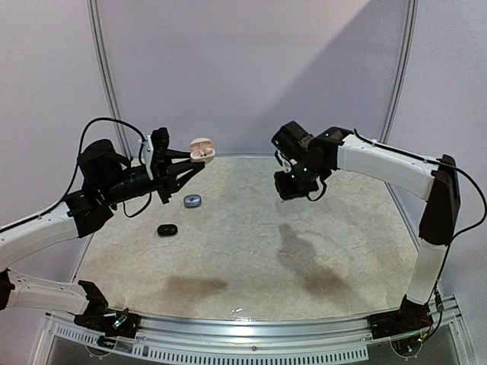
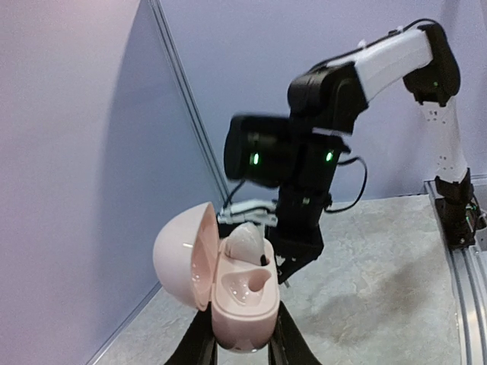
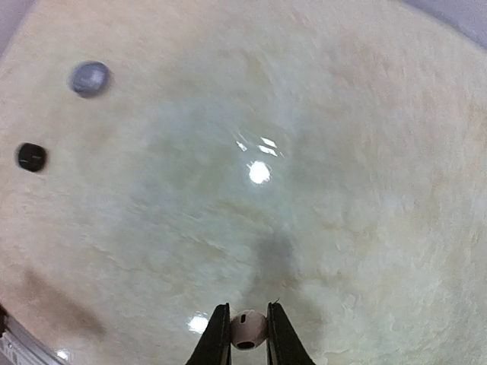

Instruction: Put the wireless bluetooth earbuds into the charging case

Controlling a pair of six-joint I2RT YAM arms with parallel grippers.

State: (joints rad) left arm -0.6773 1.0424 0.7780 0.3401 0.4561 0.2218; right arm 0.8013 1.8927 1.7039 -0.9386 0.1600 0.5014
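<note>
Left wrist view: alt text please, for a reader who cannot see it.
The left gripper holds an open pale pink charging case, lid swung left, with one whitish earbud seated in it and the nearer slot empty. Behind it the right arm hangs over the table, the right gripper pointing down.

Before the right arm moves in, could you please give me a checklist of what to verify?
1. Grip of left fingers on charging case: ok, held aloft.
2. Case lid open: ok.
3. One free slot: ok; the other holds a seated earbud.
4. Grip of right fingers on loose earbud: ok, pinched.
5. Its orientation for the slot: cannot tell.
6. Right fingers lined up over the case: not ok, well apart.
</note>
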